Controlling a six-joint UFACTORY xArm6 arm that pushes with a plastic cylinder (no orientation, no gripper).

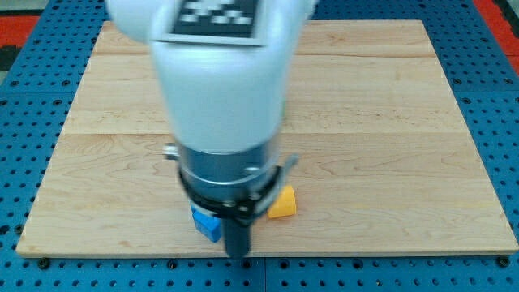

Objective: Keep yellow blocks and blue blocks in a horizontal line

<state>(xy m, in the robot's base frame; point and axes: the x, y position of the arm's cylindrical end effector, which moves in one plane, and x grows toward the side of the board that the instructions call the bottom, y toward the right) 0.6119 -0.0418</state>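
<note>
A: Yellow block (283, 203) first: where does it sit in the camera view?

B: Just to the view's right of my tip (237, 253) and a little toward the view's top, low on the wooden board (381, 122). Its shape is partly hidden by the arm (219, 89).

A: And the blue block (208, 225)?

B: Just to the view's left of my tip, close beside the rod, also half covered (only a corner-like piece shows). The two blocks flank the rod, blue slightly lower in the view than yellow.

A: Touching the tip?

B: I cannot tell; the rod's dark end blurs into the board's lower edge.

A: Jaws open or closed?

B: No jaws here, only a straight rod, so nothing is gripped. Blue pegboard (486, 268) surrounds the board.
</note>
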